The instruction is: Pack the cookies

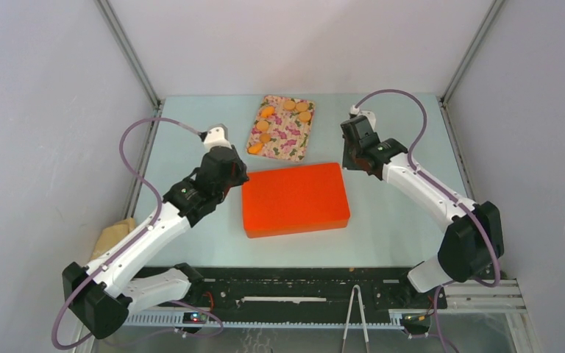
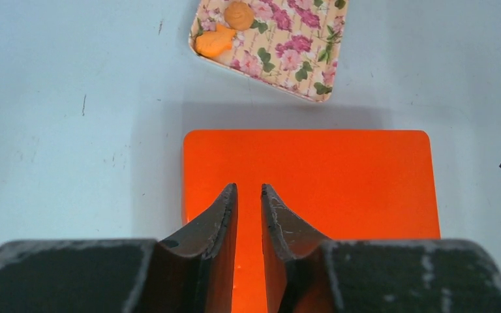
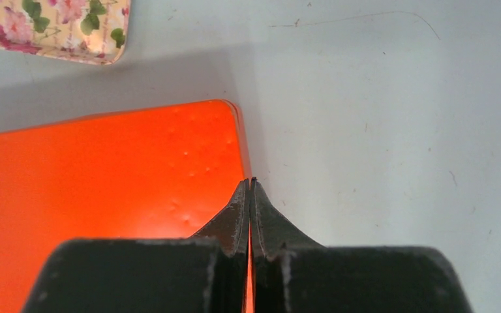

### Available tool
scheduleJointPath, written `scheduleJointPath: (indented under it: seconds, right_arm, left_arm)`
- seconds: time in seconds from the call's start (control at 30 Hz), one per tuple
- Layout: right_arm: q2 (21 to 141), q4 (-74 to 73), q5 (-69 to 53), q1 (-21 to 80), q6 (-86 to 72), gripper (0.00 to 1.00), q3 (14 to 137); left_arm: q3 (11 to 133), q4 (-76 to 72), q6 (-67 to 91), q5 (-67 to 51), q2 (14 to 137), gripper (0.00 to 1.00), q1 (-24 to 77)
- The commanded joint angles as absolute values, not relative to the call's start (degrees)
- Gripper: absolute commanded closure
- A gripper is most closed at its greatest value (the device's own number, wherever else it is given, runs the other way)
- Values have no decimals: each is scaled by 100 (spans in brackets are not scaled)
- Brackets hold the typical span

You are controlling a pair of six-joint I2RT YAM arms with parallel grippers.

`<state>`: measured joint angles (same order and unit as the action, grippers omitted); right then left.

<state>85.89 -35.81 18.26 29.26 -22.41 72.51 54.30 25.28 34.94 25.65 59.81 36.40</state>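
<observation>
Several orange-tan cookies (image 1: 289, 105) lie on a floral tray (image 1: 288, 140) at the back of the table; two of them (image 2: 214, 42) show in the left wrist view. A closed orange box (image 1: 295, 198) lies in front of the tray. My left gripper (image 2: 249, 189) hovers over the box's left end (image 2: 339, 176), open by a narrow gap with nothing between its fingers. My right gripper (image 3: 250, 182) is shut and empty above the box's far right corner (image 3: 104, 176). In the top view the left gripper (image 1: 237, 179) and right gripper (image 1: 347, 165) flank the box.
A tan cloth (image 1: 114, 235) lies at the table's left edge beside the left arm. Metal tongs (image 1: 354, 316) rest on the black rail at the near edge. Grey enclosure walls stand on both sides and behind. The tray's corner (image 3: 59, 32) shows in the right wrist view.
</observation>
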Motion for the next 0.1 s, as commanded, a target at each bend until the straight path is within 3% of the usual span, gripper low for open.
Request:
scheduleJointPath:
  seconds: [0.0,0.07]
  right_arm:
    - [8579,-3595,2078,2884,-2209,100,7192]
    - [8558,-3590,2058,2875,-2233,99,7189]
  left_arm:
    - [5475,2561,3386,2824,5882,76,3656]
    - [5458,2571,3379,2855,5867,75,3654]
